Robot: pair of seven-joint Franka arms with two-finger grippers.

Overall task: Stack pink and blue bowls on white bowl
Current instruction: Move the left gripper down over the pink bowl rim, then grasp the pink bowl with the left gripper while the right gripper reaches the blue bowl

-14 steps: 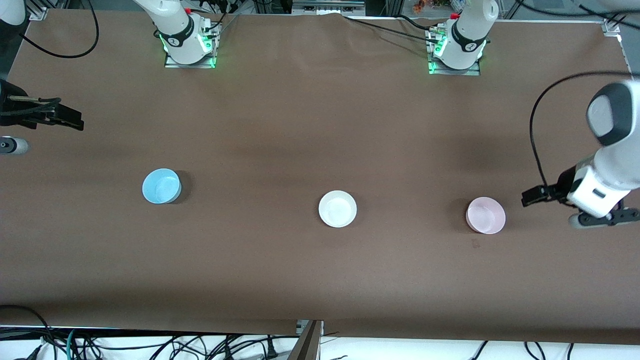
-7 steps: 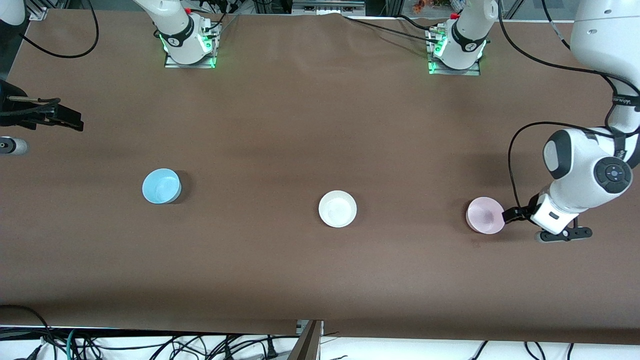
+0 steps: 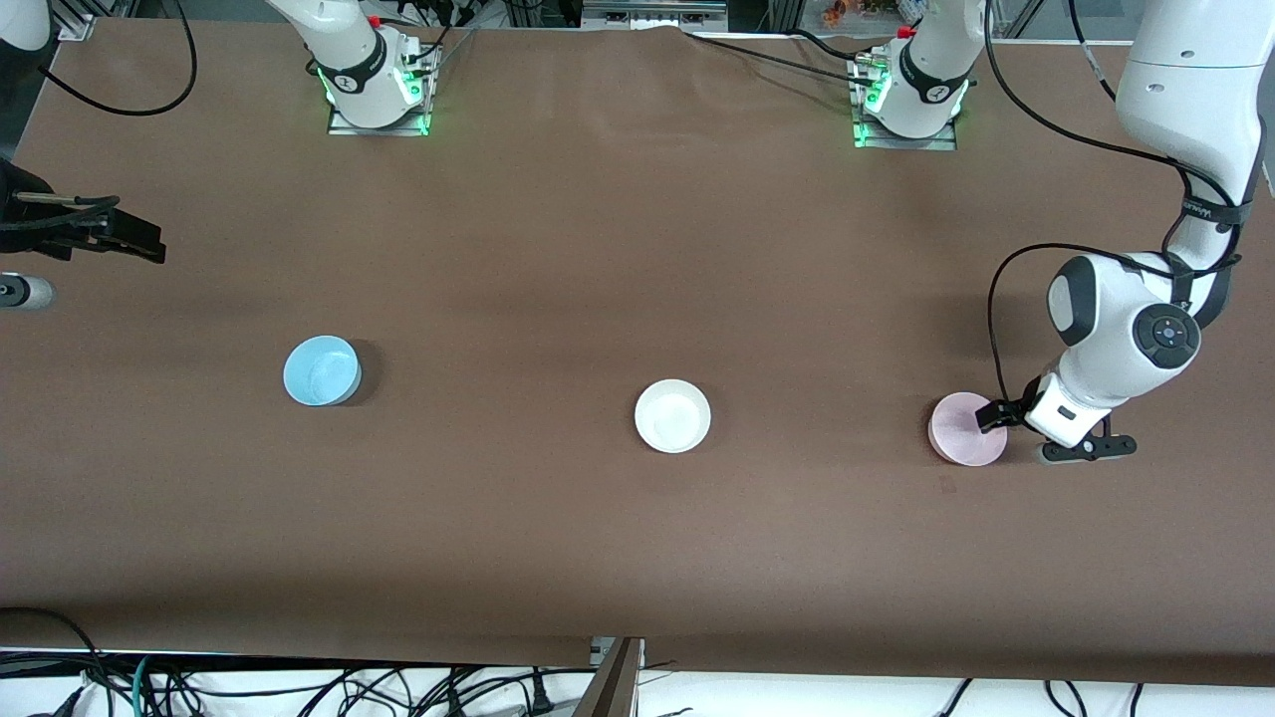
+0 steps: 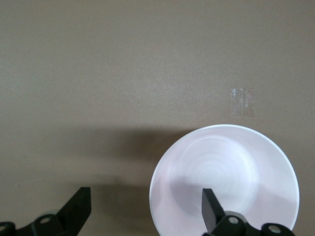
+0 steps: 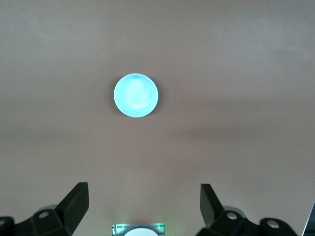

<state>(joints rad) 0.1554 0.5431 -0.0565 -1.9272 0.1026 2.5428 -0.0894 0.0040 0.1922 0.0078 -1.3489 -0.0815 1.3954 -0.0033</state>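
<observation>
Pale pink round plastic bowl sits on the brown paper-covered counter toward the left arm's end, nearest the front camera of the three. Nothing is stacked yet; both placements remain. Left gripper hangs over its rim, fingers spread wide, one over the bowl's interior and one outside the wall, holding nothing. Plain white round plastic bowl stands mid-counter, empty. Sky-blue round plastic bowl lies farther back, toward the right arm's end. All three are smooth, glossy and shallow on a matte surface. Right gripper waits high over the counter, open and empty.
</observation>
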